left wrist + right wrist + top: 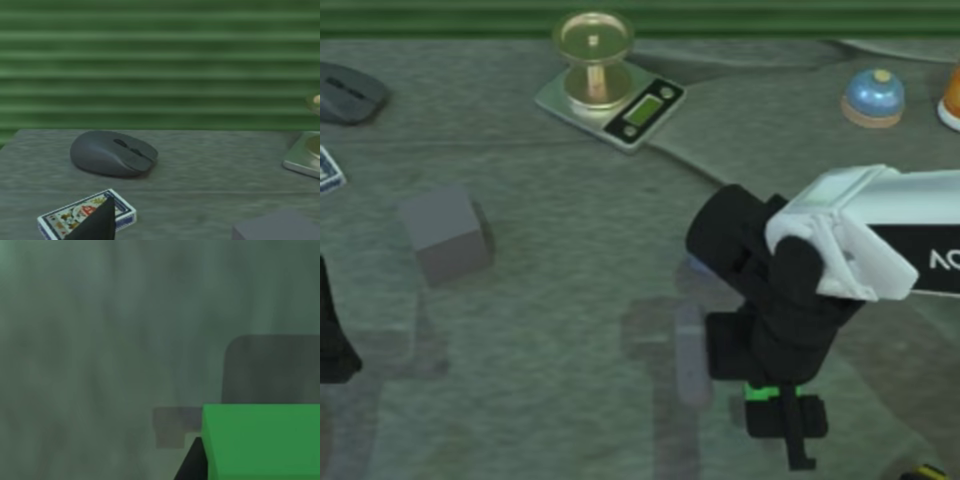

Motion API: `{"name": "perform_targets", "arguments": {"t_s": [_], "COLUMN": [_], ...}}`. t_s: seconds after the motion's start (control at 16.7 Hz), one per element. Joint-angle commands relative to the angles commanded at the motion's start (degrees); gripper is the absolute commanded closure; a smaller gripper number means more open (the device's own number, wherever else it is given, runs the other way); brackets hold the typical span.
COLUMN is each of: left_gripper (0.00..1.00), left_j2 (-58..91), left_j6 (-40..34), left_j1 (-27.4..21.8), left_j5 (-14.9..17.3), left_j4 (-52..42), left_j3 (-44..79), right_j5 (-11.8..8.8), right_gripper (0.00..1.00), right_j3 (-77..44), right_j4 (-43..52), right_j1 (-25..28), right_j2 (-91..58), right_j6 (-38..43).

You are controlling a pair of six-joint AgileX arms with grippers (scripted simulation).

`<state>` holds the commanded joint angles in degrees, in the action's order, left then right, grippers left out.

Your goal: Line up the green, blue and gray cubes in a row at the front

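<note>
table (570,300) | gray cube (442,232) | scale (612,102) | mouse (350,93) | bell (873,98)

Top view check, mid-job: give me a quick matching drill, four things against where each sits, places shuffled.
Things:
1. green cube
2. gray cube
3. dome bell
4. computer mouse

Places:
A. back right of the table
B. back left corner
C. between the right gripper's fingers, near the front
D. left half, alone on the cloth

Pairs: 1-C, 2-D, 3-A, 4-B. The left gripper sits parked at the left edge.
</note>
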<state>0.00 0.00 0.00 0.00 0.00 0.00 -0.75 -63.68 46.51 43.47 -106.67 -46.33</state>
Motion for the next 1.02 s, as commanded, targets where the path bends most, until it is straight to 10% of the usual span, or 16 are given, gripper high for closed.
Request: {"name": "perform_targets", "arguments": {"t_s": [0.36, 1.02], "left_gripper": [0.0, 0.0], "left_j2": [0.0, 0.0], "left_j6": [0.0, 0.0], "left_j1": [0.0, 0.0], "left_j5": [0.0, 0.0], "left_j4": [0.0, 0.0], "left_j3": [0.0, 0.0], "right_j5": [0.0, 0.0], "right_gripper": [0.02, 0.0], "right_j3": [0.0, -0.8], "right_j4": [0.0, 1.0], "right_j1": [0.0, 0.1], "right_j2": [0.0, 0.3], "right_j6": [0.0, -0.2]}}
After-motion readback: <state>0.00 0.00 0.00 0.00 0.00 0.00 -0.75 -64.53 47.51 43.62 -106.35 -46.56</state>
